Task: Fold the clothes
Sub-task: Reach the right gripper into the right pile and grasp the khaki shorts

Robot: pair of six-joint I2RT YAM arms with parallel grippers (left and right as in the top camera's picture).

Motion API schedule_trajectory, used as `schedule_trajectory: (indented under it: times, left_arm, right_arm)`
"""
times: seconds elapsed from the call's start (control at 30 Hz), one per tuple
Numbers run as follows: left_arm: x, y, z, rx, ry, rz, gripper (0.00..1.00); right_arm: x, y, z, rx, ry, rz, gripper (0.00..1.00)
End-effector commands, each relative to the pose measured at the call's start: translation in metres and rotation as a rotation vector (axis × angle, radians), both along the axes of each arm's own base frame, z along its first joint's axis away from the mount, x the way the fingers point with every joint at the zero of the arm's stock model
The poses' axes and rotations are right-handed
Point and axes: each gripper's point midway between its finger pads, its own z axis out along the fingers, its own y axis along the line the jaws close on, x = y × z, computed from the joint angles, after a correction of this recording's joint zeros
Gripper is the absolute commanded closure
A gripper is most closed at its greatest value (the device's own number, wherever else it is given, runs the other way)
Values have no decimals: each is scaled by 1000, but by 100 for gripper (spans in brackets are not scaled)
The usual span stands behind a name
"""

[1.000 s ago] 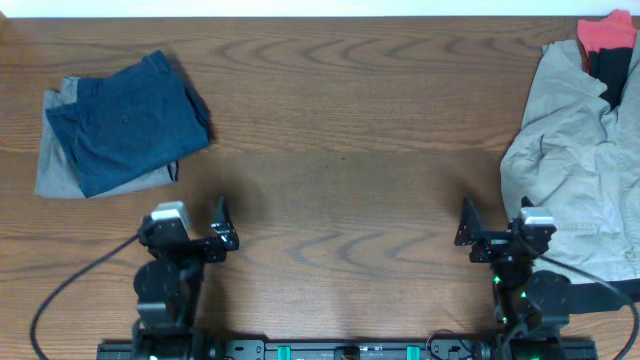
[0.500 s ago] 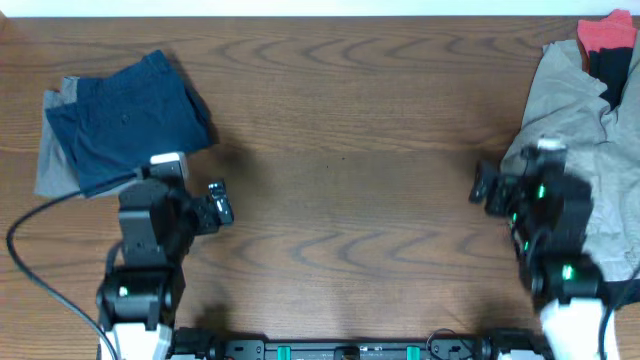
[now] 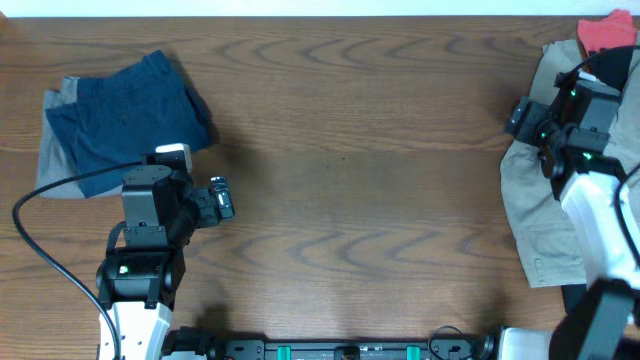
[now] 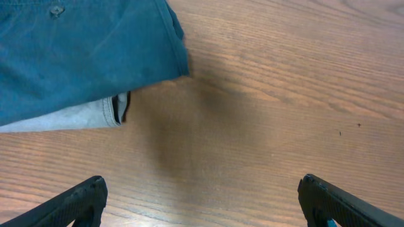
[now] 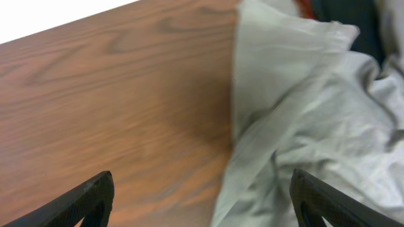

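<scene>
Clothes: folded navy-blue cotton shorts (image 3: 125, 120) lie on a grey fabric piece (image 3: 55, 165) at the far left of the brown wooden table (image 3: 360, 150). Left end effector (image 3: 221, 197) sits just right of them, jaws wide apart, empty, over bare wood. Right end effector (image 3: 520, 117) also wide apart, gripping nothing, over the left edge of the crumpled light khaki-beige shorts (image 3: 545, 215) at the right edge. Red-and-black garment (image 3: 603, 38) in the far right corner.

Overhead straight down on table (image 3: 340, 150); wrist views low, close; left shares navy shorts (image 4: 76, 57), right khaki shorts (image 5: 303, 126).
</scene>
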Motion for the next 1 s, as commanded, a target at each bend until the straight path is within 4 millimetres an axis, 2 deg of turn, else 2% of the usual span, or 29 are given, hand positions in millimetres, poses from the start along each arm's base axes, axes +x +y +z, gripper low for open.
schedule_trajectory:
  times: [0.0, 0.2, 0.43, 0.47, 0.5, 0.53, 0.6, 0.63, 0.73, 0.83, 0.97]
  left_arm:
    - [2, 0, 8, 0, -19, -9, 2]
    - [2, 0, 8, 0, -18, -9, 2]
    - [2, 0, 8, 0, -18, -9, 2]
    - [2, 0, 8, 0, -18, -9, 2]
    - [2, 0, 8, 0, -18, -9, 2]
    - [2, 0, 8, 0, -18, -9, 2]
    - [2, 0, 8, 0, -18, -9, 2]
    - [2, 0, 8, 0, -18, -9, 2]
    - [2, 0, 8, 0, -18, -9, 2]
    - [2, 0, 8, 0, -18, -9, 2]
    - [2, 0, 8, 0, -18, -8, 2]
  right_arm:
    - [3, -34, -27, -70, 57, -153, 13]
    - [7, -60, -72, -51, 93, -307, 17]
    - [4, -79, -106, 4, 116, -398, 23]
    - [4, -80, -109, 9, 119, -399, 26]
    - [5, -81, -112, 13, 120, -397, 33]
    - [6, -80, -115, 20, 120, -391, 47]
    - [11, -74, -118, 47, 111, -362, 84]
    - [15, -69, -118, 69, 101, -337, 99]
    - [29, -52, -114, 120, 61, -241, 99]
    - [49, -15, -98, 183, 2, -31, 99]
    - [67, 28, -51, 260, -98, 135, 99]
